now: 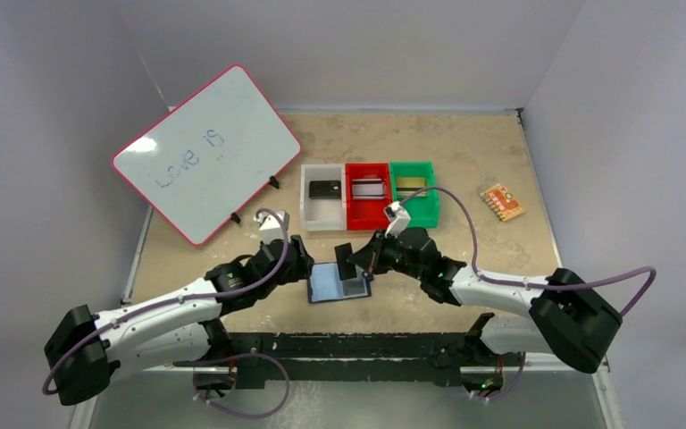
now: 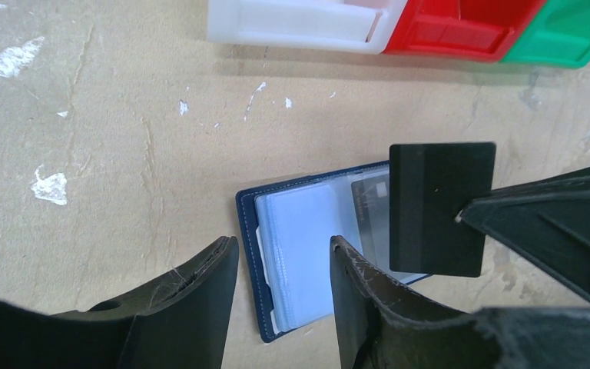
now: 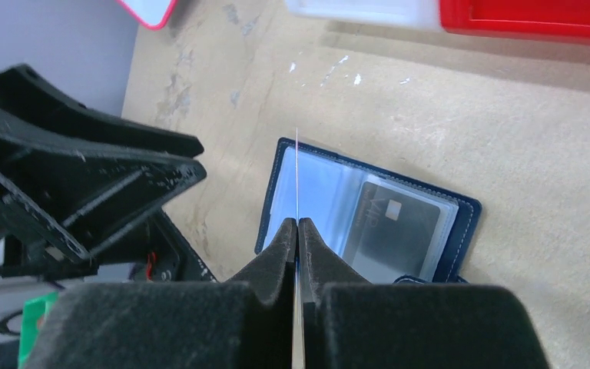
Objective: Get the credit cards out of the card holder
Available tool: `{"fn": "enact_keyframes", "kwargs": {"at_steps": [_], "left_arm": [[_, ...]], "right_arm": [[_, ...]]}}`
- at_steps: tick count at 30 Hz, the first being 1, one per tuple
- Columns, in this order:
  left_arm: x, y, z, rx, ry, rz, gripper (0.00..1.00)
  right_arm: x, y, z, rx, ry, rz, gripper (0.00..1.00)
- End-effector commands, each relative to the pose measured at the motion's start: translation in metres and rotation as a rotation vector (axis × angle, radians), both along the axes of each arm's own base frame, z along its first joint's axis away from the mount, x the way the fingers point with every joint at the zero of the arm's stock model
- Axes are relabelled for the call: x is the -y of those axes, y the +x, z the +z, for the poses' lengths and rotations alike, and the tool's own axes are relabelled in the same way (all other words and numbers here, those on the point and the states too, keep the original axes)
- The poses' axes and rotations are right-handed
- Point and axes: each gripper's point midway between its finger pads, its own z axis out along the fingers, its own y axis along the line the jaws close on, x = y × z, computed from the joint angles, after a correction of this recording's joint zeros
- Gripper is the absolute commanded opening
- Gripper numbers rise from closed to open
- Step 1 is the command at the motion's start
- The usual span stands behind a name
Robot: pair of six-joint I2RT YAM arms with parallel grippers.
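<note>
The navy card holder (image 1: 326,284) lies open on the table, its pale blue sleeves up. One dark card (image 3: 396,227) sits inside a clear sleeve. My right gripper (image 3: 298,224) is shut on a black credit card (image 2: 439,207), held nearly flat just above the holder's right half; in the right wrist view this card (image 3: 297,173) shows edge-on as a thin line. My left gripper (image 2: 283,244) stands open over the holder's left edge (image 2: 250,246), with nothing between its fingers.
White (image 1: 308,213), red (image 1: 355,216) and green (image 1: 432,210) bins stand in a row behind the holder, each with a card inside. A pink-rimmed whiteboard (image 1: 205,152) leans at the back left. An orange patterned piece (image 1: 502,202) lies at the right.
</note>
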Motion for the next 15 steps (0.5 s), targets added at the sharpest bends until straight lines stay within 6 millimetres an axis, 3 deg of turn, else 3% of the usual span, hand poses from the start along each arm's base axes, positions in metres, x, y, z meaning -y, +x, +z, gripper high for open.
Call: {"fn": "enact_keyframes", "kwargs": {"at_steps": [1, 4, 8, 10, 15], "left_arm": [[-0.006, 0.009, 0.023, 0.067, -0.053, 0.068, 0.47], [-0.016, 0.011, 0.031, 0.095, -0.048, 0.106, 0.48], [-0.038, 0.016, 0.045, 0.138, 0.005, 0.183, 0.65], [-0.047, 0.018, 0.052, 0.154, 0.044, 0.208, 0.68], [-0.066, 0.024, 0.067, 0.178, 0.175, 0.260, 0.72]], "right_arm": [[-0.014, 0.001, 0.035, 0.217, 0.085, 0.109, 0.00], [-0.015, 0.000, 0.047, 0.325, 0.082, 0.141, 0.00], [-0.017, 0.005, 0.070, 0.500, 0.034, 0.149, 0.00], [-0.020, 0.007, 0.081, 0.602, -0.017, 0.174, 0.00], [-0.023, 0.029, 0.096, 0.791, -0.216, 0.192, 0.00]]}}
